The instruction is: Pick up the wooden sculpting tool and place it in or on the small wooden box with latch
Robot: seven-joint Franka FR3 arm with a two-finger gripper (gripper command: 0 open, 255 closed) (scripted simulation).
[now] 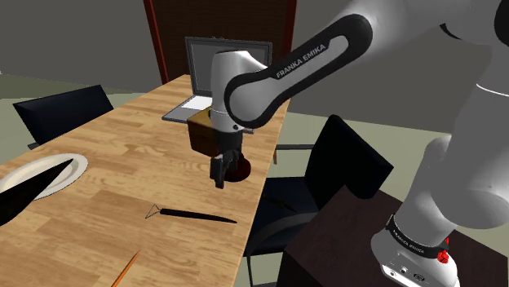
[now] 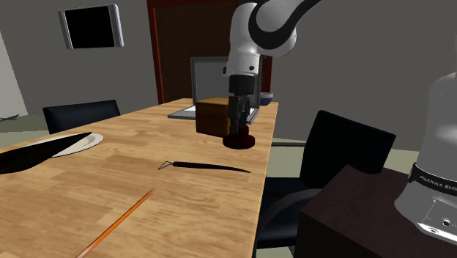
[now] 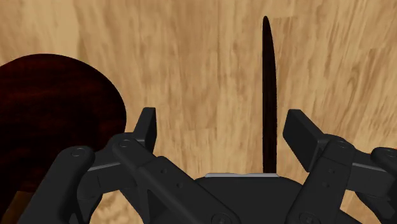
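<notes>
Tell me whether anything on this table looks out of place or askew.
One thing: a long black blade-like object lies slantwise across the white plate, overhanging its rim. Nothing looks spilled or broken; the sculpting tool lies flat and the small box stands upright.

The near end of the dark slender pointed stick (image 3: 265, 95) is hidden behind the black tool (image 3: 222, 127). Beside the tool, the dark red round disc (image 3: 51, 108) is cut off by the picture's edge.
</notes>
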